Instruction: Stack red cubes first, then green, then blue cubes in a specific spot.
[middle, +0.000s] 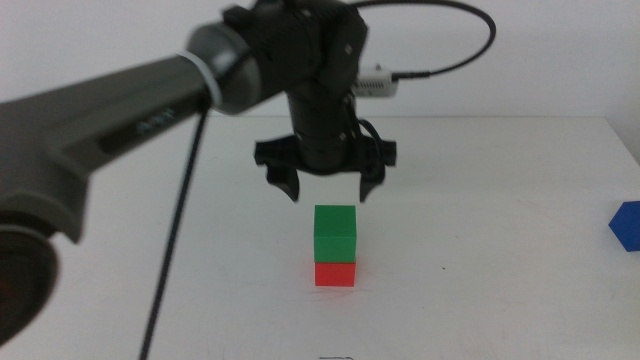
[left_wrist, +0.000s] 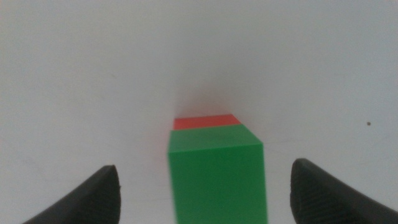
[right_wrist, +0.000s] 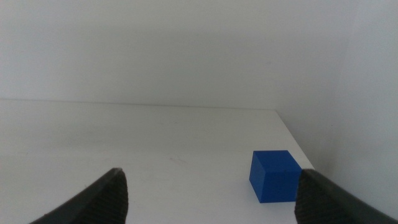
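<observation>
The green cube sits on top of the red cube on the white tabletop, near the middle. My left gripper hangs open just above the green cube, apart from it. In the left wrist view the green cube fills the space between the spread jaws, with a strip of the red cube showing beyond it. The blue cube rests at the table's right edge. My right gripper is open, with the blue cube lying a short way ahead of it, toward one jaw.
The left arm reaches in from the left with a black cable hanging down beside it. A white wall stands behind the table's far edge.
</observation>
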